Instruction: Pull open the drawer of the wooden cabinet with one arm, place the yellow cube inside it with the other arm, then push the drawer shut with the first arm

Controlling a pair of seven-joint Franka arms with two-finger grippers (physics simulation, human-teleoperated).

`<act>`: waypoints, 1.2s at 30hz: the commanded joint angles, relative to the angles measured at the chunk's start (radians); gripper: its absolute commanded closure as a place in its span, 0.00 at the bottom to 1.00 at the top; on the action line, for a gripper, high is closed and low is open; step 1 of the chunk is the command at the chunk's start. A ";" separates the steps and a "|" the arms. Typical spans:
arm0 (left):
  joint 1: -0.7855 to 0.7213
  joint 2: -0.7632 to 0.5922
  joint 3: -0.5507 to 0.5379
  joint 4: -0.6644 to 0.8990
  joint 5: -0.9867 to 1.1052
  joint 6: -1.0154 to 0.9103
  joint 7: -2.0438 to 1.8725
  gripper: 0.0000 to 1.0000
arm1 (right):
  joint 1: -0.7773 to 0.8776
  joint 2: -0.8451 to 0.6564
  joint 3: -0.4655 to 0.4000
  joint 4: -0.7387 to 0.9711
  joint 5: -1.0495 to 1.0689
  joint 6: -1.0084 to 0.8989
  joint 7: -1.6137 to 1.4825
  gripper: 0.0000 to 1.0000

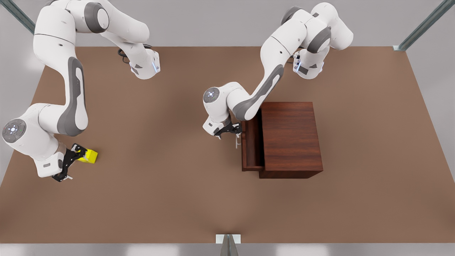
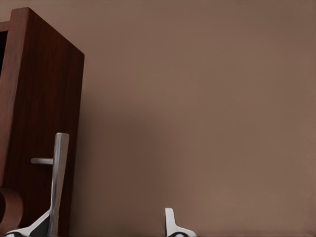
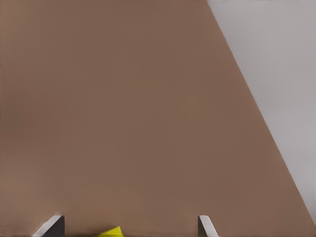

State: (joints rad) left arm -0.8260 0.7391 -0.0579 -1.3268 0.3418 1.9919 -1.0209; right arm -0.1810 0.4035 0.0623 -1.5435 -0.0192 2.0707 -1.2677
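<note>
The wooden cabinet (image 1: 291,138) stands right of the middle in the front view. Its drawer (image 1: 252,145) sticks out a little toward the front view's left, with the silver handle (image 1: 237,141) on its front. My left gripper (image 1: 230,134) hovers at that handle, open. In the left wrist view the handle (image 2: 59,182) on the drawer front (image 2: 49,98) runs right beside one fingertip (image 2: 42,224). The yellow cube (image 1: 89,155) lies on the table at the front view's left. My right gripper (image 1: 74,163) is open around the cube (image 3: 111,231), which sits between its fingertips (image 3: 52,224).
The brown table (image 1: 160,199) stretches wide between the cube and the cabinet. Metal frame posts stand at the far corners (image 1: 423,26) and at the middle of the near edge (image 1: 227,241). The table's edge (image 3: 256,108) runs close beyond the right gripper.
</note>
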 commanded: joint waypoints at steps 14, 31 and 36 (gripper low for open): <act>0.404 -0.334 0.015 0.133 -0.216 -0.594 0.769 0.00 | -0.003 -0.002 -0.010 -0.210 0.001 0.267 -0.596 0.00; 0.623 -0.586 0.036 -0.233 -0.389 -0.291 0.953 0.00 | 0.006 -0.006 -0.177 -0.336 0.007 0.262 -0.341 0.00; 0.623 -0.581 0.035 -0.230 -0.382 -0.311 0.953 0.00 | 0.005 0.041 -0.203 -0.333 0.007 0.256 -0.292 0.00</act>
State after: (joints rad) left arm -0.2034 0.1583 -0.0227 -1.5601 -0.0412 1.6952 -0.3159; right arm -0.1765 0.4391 -0.1387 -1.8770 -0.0123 2.3297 -1.6409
